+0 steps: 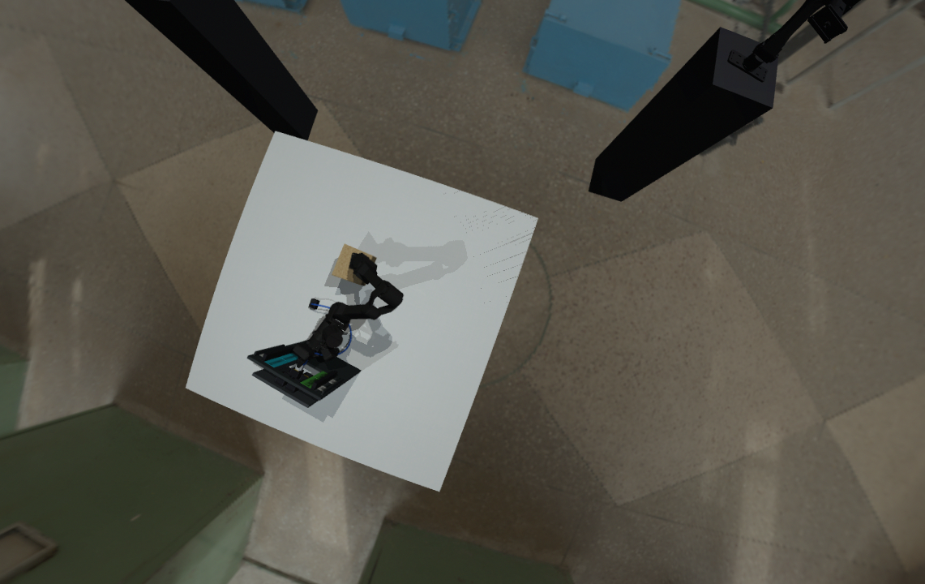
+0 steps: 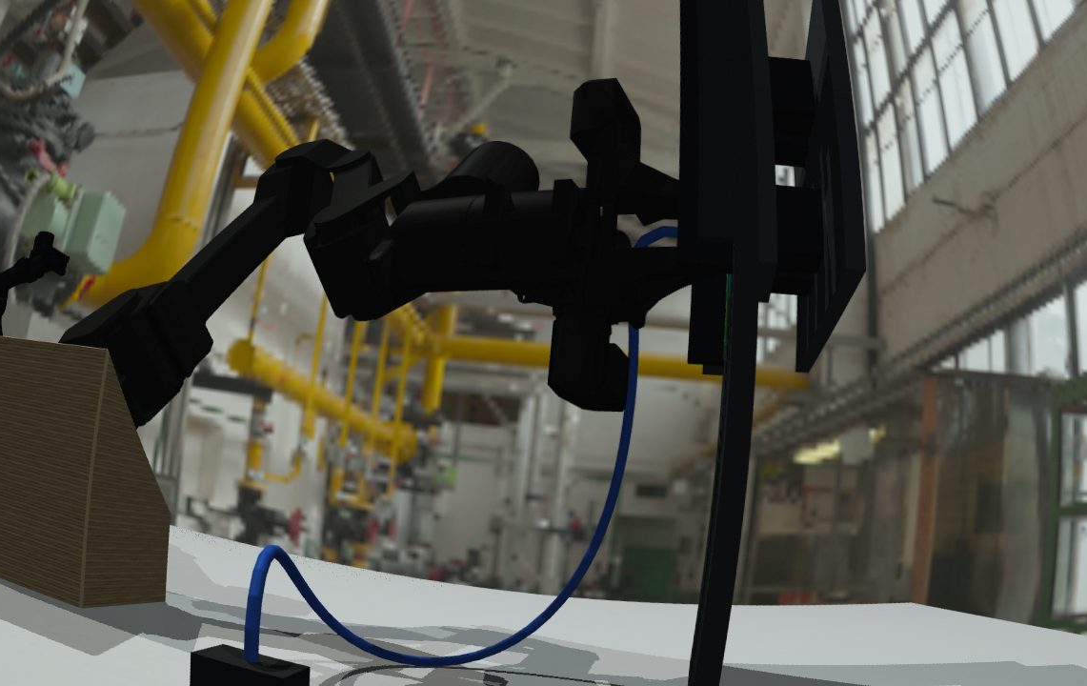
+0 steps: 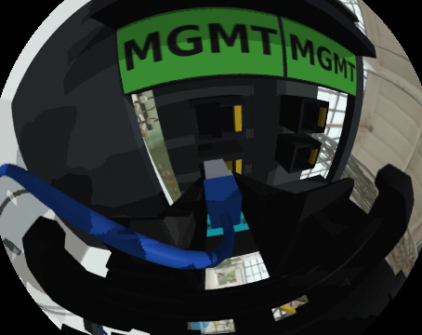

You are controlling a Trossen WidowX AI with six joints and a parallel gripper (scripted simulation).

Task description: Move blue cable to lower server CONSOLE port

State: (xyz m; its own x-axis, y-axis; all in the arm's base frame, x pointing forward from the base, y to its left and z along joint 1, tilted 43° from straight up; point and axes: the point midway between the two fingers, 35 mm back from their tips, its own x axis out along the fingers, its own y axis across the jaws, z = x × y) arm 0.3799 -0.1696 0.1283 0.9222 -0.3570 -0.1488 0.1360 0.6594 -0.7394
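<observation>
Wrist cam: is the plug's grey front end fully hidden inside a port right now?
No, the grey front end of the blue plug shows in the wrist view, ahead of the blue body.

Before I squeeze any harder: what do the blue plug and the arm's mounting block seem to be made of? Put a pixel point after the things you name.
Blue plug [image 3: 222,195]: probably hard plastic, matte, judging by its flat, evenly coloured faces; its grey front could be plastic or metal.

Mounting block [image 1: 343,263] [image 2: 27,469]: looks like wood or a wood-look laminate, matte, from the fine brown grain.
</observation>
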